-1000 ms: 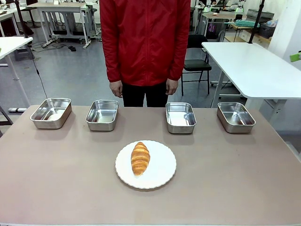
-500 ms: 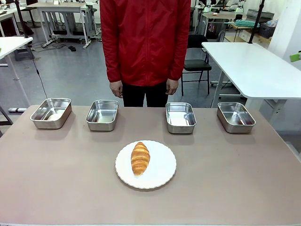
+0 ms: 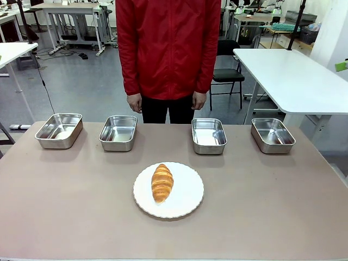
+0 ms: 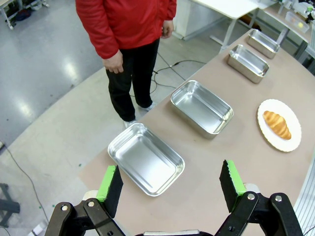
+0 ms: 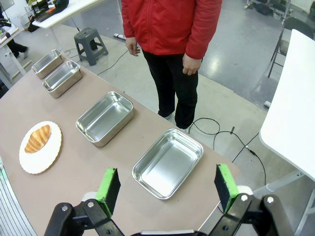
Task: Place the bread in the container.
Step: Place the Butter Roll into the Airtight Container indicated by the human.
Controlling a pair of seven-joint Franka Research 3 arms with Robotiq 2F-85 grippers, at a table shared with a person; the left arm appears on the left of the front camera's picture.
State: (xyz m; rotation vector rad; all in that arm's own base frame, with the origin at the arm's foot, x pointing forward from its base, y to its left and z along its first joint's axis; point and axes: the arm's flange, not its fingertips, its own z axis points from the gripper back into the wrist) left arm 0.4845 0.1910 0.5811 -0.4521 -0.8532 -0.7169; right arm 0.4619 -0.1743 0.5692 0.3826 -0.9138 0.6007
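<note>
Two grippers hang high above the table, the left gripper (image 4: 170,182) and the right gripper (image 5: 166,184), each with jaws spread wide and empty. The bread (image 3: 162,182) lies lengthwise on a white plate (image 3: 187,204); a gentle pinch across its thick middle should spare the crust. Beyond stand four steel pans (image 3: 57,143) (image 3: 116,145) (image 3: 209,150) (image 3: 272,149), all empty. Which is the container cannot be told.

Front cam faces person (image 3: 167,49) across table (image 3: 65,206); wrist cams high at opp ends, all share plate (image 3: 187,197)
</note>
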